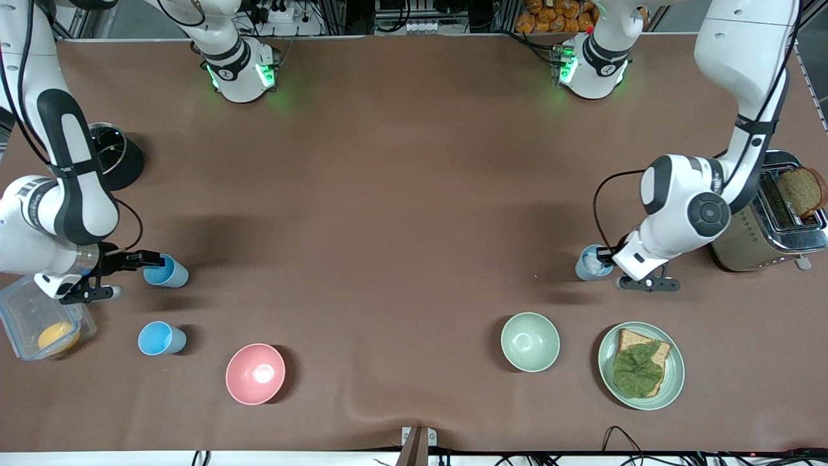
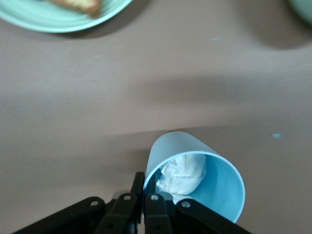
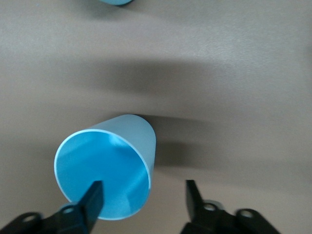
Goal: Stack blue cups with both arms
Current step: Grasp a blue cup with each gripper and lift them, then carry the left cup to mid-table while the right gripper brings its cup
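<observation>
A bright sky-blue cup (image 1: 166, 271) stands toward the right arm's end of the table. My right gripper (image 1: 139, 277) is open at its rim, with one finger over the mouth and the other outside; the right wrist view shows the cup (image 3: 105, 165) and the gripper (image 3: 142, 194). A second sky-blue cup (image 1: 160, 338) stands nearer the front camera, and its edge shows in the right wrist view (image 3: 114, 1). My left gripper (image 1: 607, 257) is shut on the rim of the paler blue cup (image 1: 590, 264), which holds crumpled white paper (image 2: 183, 173). The left wrist view shows the gripper (image 2: 146, 187) pinching that rim.
A pink bowl (image 1: 255, 373), a pale green bowl (image 1: 530, 341) and a green plate (image 1: 673, 382) with bread and lettuce lie near the front edge. A toaster (image 1: 757, 239) with bread stands by the left arm. A clear box (image 1: 19, 310) with an orange and a black round container (image 1: 119, 155) are by the right arm.
</observation>
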You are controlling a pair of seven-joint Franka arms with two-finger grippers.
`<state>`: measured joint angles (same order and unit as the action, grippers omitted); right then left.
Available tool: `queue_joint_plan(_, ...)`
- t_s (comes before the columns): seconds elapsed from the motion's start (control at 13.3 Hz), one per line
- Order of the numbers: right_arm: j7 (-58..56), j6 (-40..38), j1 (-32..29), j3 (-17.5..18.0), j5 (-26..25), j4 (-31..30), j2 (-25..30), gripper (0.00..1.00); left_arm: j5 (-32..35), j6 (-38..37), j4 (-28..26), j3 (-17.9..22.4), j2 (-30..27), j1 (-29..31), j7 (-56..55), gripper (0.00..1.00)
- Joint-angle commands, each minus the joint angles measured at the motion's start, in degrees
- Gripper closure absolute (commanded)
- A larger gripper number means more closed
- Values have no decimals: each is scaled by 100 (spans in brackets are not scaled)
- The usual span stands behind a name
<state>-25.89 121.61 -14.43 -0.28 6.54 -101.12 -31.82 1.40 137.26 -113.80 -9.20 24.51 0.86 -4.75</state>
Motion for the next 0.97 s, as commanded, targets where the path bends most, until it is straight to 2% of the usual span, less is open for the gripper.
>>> queue_joint_plan(0.0, -267, 12, -104, 81, 146, 48, -69, 100, -105, -41, 226, -563, -25, 11, -594, 100)
queue_joint_plan(0.22, -276, 3, -86, 81, 146, 48, -70, 100, -96, -41, 454, -1363, 1, -129, -2165, 100)
queue_joint_plan(0.3, -267, -14, -77, 81, 146, 57, -70, 100, -96, -41, 551, -1444, 36, -348, -2614, 100)
queue_joint_plan(0.6, -189, -390, 10, 99, 146, 144, 106, 100, -43, -41, 981, -1427, 334, -1411, -4161, 100)
queue_joint_plan(0.9, 249, -1690, 282, 107, 146, 977, 159, 100, 36, -33, 1535, -1330, 896, -2229, -5376, 100)
